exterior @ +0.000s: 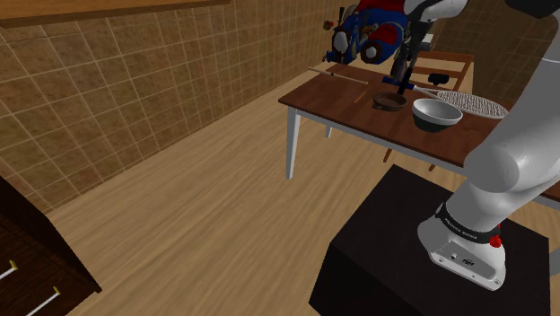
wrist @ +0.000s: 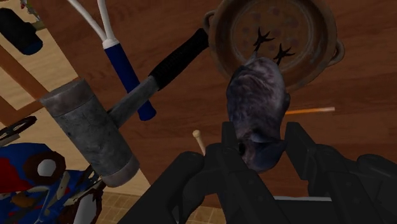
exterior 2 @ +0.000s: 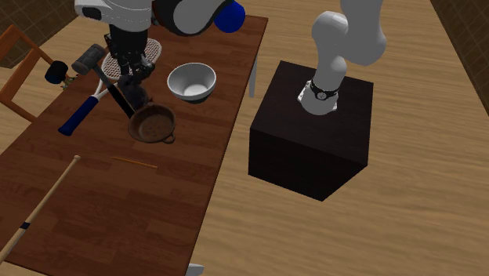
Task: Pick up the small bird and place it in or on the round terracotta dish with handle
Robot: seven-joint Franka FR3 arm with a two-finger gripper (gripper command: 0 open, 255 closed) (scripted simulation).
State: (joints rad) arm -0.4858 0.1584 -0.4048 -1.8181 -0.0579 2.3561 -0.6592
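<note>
1. A domestic room is suggested by tan tiled walls (exterior: 135,81) and a light wooden plank floor (exterior: 197,206).
2. A dark brown wooden table with white legs (exterior: 336,90) is flanked by a light wooden chair (exterior: 453,59).
3. A dark wooden drawer cabinet (exterior: 27,260) is seen nearby.

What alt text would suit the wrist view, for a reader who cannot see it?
The black jaws clasp a grey bird over a round brown dish on a wooden table. A mallet and a blue-handled racket lie beside the dish.

Grey-blue bird (wrist: 257,105) (black feet down) hangs upright, seemingly just above the round brown two-handled dish (wrist: 305,28).
</note>
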